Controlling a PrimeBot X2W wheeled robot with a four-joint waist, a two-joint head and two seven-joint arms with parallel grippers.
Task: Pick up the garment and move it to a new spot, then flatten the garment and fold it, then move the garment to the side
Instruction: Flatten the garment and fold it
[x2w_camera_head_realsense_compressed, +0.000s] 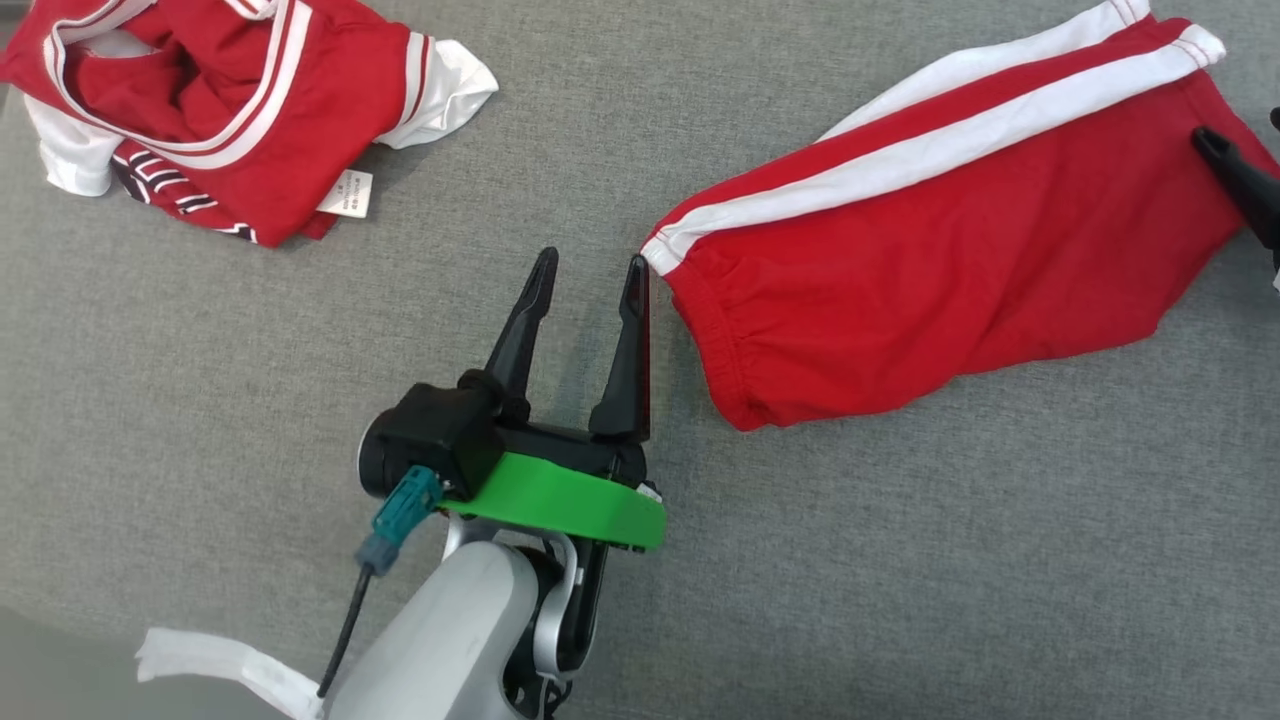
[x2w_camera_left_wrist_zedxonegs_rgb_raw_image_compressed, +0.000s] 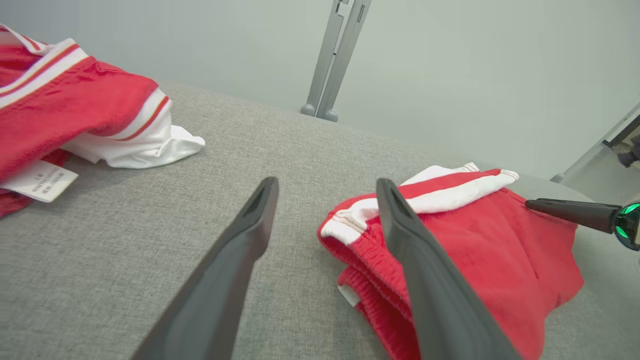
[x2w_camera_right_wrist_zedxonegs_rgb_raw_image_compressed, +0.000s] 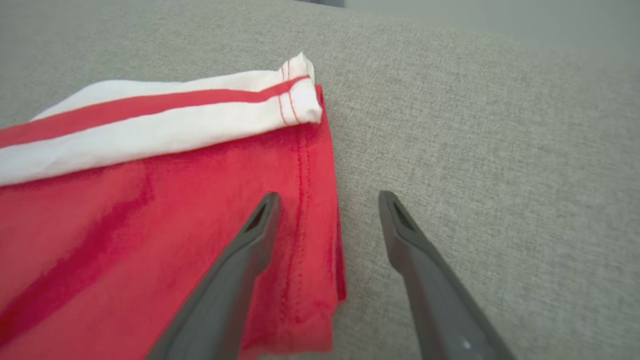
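A grey woven fabric surface (x2w_camera_head_realsense_compressed: 300, 380) spreads across the head view. In the left wrist view a pale, plain wall (x2w_camera_left_wrist_zedxonegs_rgb_raw_image_compressed: 450, 75) stands behind it, with a grey metal stand (x2w_camera_left_wrist_zedxonegs_rgb_raw_image_compressed: 332, 60) rising at 12 o'clock. A white strip (x2w_camera_head_realsense_compressed: 220, 665) lies at 7 o'clock in the head view.

The red shorts (x2w_camera_head_realsense_compressed: 950, 260) lie at 2 o'clock in the head view, running aslant from 8 o'clock up to 2 o'clock. Two white stripes (x2w_camera_head_realsense_compressed: 930, 130) follow their upper edge. The gathered elastic waistband (x2w_camera_head_realsense_compressed: 720, 340) is the end towards 8 o'clock, and the stitched leg hem (x2w_camera_right_wrist_zedxonegs_rgb_raw_image_compressed: 305, 165) is the far end. At that hem several layers of cloth are stacked, so the shorts lie doubled over, fairly flat with soft creases.

A second red-and-white garment (x2w_camera_head_realsense_compressed: 200, 100) sits bunched at 10 o'clock, well apart from the shorts, with a white care label (x2w_camera_head_realsense_compressed: 347, 193) at its near edge.

The left gripper (x2w_camera_head_realsense_compressed: 592, 260), above a green ring (x2w_camera_head_realsense_compressed: 560, 500), is at 6 o'clock. Its fingers are spread wide and hold nothing. One tip is just beside the waistband's striped corner, and contact cannot be told.

The right gripper (x2w_camera_right_wrist_zedxonegs_rgb_raw_image_compressed: 328, 197) is at 3 o'clock, its fingers also spread wide and empty. In the right wrist view, one finger is over the hem and the other over bare grey fabric.
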